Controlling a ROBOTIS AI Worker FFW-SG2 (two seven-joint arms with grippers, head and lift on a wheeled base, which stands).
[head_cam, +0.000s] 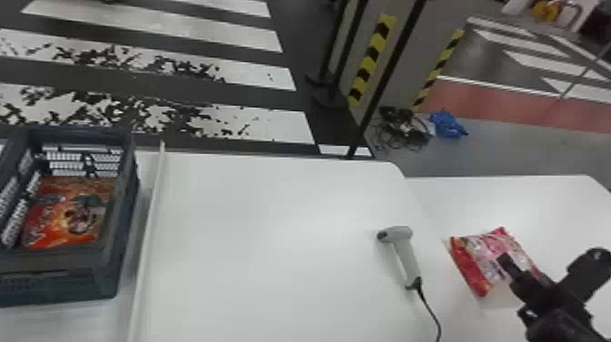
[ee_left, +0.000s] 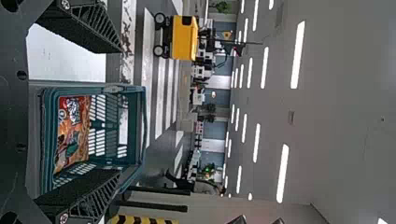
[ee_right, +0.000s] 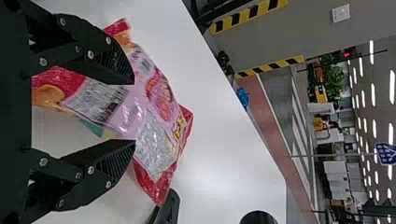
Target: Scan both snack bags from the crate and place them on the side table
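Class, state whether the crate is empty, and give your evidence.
Not empty: inside the crate, an orange-and-red snack bag shows between its walls.

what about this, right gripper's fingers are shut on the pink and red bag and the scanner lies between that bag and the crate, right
Not shut: the right wrist view shows the right gripper open, its fingers wide apart at the pink and red bag. The scanner does lie between that bag and the crate.
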